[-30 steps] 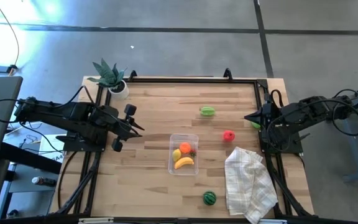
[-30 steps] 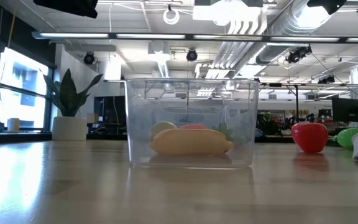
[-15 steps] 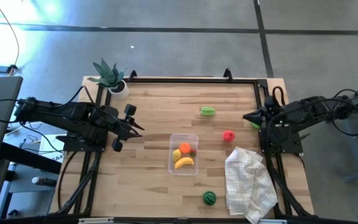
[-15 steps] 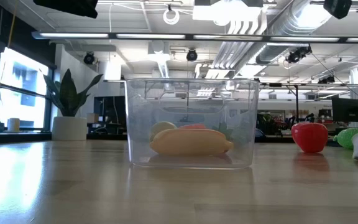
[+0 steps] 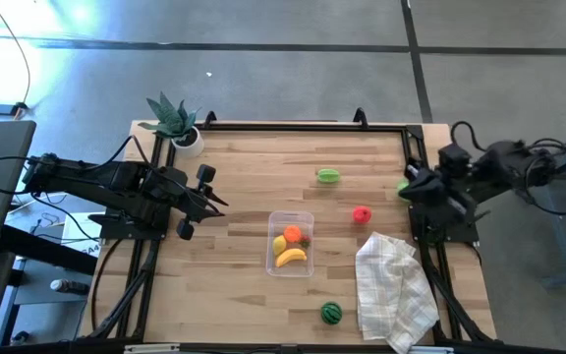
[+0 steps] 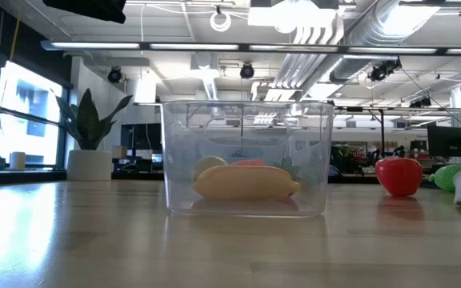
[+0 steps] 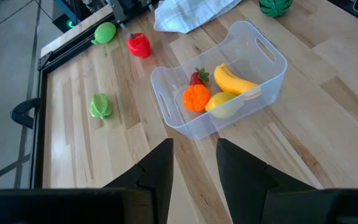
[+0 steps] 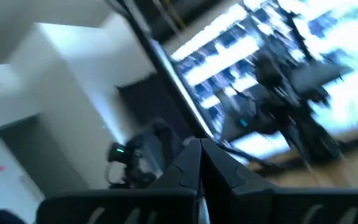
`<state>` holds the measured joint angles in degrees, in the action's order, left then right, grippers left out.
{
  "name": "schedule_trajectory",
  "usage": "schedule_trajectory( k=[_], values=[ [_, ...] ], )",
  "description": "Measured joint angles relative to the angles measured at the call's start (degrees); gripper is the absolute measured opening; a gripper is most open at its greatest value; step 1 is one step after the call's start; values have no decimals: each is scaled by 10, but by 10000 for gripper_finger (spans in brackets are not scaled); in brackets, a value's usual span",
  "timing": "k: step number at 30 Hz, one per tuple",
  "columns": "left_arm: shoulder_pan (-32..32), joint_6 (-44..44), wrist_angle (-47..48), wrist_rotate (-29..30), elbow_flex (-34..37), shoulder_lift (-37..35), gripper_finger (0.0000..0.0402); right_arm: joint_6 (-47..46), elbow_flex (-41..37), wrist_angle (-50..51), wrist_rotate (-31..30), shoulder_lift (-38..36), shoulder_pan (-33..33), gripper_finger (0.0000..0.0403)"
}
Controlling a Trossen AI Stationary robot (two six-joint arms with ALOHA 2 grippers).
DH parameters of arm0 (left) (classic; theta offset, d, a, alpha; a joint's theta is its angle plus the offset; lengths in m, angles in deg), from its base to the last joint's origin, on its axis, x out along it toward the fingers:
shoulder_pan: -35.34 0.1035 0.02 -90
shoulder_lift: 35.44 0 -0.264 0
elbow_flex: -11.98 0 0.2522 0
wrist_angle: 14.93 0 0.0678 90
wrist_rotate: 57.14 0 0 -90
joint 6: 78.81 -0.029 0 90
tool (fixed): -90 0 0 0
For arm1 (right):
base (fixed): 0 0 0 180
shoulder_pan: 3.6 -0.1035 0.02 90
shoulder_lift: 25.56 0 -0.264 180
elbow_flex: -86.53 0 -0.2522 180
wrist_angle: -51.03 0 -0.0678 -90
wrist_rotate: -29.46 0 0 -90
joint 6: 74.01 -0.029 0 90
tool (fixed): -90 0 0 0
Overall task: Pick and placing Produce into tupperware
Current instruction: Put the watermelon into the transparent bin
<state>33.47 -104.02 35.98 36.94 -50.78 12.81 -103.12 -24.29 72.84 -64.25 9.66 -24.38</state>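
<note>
The clear tupperware (image 5: pixel 291 242) stands mid-table on its flat bottom and holds a yellow banana (image 7: pixel 236 81), an orange (image 7: pixel 196 98), a lemon (image 7: pixel 223 104) and a red piece (image 7: pixel 198 77). Loose on the wood lie a green piece (image 5: pixel 328 176), a red one (image 5: pixel 362 214), a striped watermelon (image 5: pixel 331 313) and a green one (image 7: pixel 105 32) at the right edge. My left gripper (image 7: pixel 194 167) hovers open left of the tub, with nothing between its fingers. My right gripper (image 8: pixel 199 163) is shut and empty, raised at the right edge (image 5: pixel 408 180), pointing up into the room.
A white checked cloth (image 5: pixel 393 290) lies crumpled at the near right. A spiky potted plant (image 5: pixel 173 120) stands at the far left corner. A black frame (image 5: pixel 303 125) runs along the table's far edge and sides. Bare wood spreads between the tub and the far edge.
My right gripper has risen at the table's right edge and tipped up from slanting down to pointing slightly above level, rolling as it went; its fingers have stayed shut. The produce and the tub have not moved.
</note>
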Motion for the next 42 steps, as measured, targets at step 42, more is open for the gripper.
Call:
schedule_trajectory(
  k=[42],
  values=[
    [0, 0, 0, 0, 0, 0, 111, -242, 0, 164, 5, 409, -143, 99]
  ],
)
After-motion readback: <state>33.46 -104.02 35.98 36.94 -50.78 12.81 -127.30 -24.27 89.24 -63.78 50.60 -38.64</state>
